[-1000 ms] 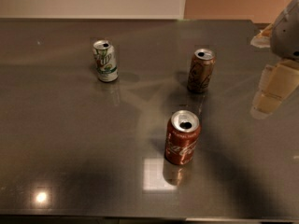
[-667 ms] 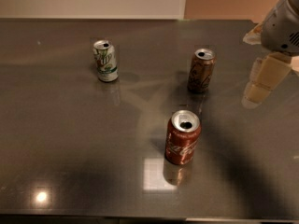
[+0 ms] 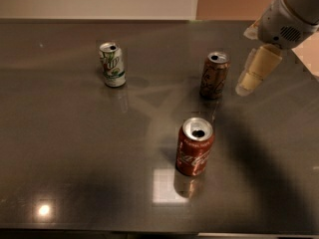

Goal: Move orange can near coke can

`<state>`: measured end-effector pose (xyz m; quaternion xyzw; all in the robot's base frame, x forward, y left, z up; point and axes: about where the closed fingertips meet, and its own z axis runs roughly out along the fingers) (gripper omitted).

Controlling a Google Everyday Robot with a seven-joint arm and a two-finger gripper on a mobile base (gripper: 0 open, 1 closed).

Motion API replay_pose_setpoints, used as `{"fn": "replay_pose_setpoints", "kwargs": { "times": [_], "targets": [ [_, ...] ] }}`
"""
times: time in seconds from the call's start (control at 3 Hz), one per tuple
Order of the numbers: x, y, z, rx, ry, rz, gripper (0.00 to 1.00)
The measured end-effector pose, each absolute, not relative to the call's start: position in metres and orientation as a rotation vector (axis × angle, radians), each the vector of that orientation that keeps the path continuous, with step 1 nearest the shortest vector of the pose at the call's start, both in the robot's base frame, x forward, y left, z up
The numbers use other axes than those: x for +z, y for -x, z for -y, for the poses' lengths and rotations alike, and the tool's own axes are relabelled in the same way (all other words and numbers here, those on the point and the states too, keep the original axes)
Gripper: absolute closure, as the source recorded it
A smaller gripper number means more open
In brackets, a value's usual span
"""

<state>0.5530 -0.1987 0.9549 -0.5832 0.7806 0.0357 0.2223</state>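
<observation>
The dull brownish-orange drink can (image 3: 215,75) with dark scribbled markings and a silver top stands upright on the dark, glossy grey tabletop (image 3: 75,158), toward the far right part of it. The red drink can (image 3: 195,147) with white Coca-Cola script stands upright nearer the camera and slightly left of the orange can; the two are apart, with bare table between them. A white-and-green drink can (image 3: 112,63) stands upright well to the left of the orange can, in about the same row.

The robot's grey-and-white two-finger gripper (image 3: 246,61) reaches in from the upper right corner and hangs just to the right of the orange can, not touching it. One long pale finger (image 3: 258,68) slants down and to the left towards the table, and a smaller pale piece shows higher up, so the jaws appear spread apart with nothing held between them. A bright square reflection lies on the tabletop in front of the red can
</observation>
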Motion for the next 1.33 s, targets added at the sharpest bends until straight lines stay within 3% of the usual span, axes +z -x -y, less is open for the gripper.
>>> {"fn": "replay_pose_setpoints", "kwargs": {
  "times": [1.33],
  "targets": [
    [0.901, -0.628, 0.179, 0.241, 1.567, -2.201, 0.00]
  ]
}}
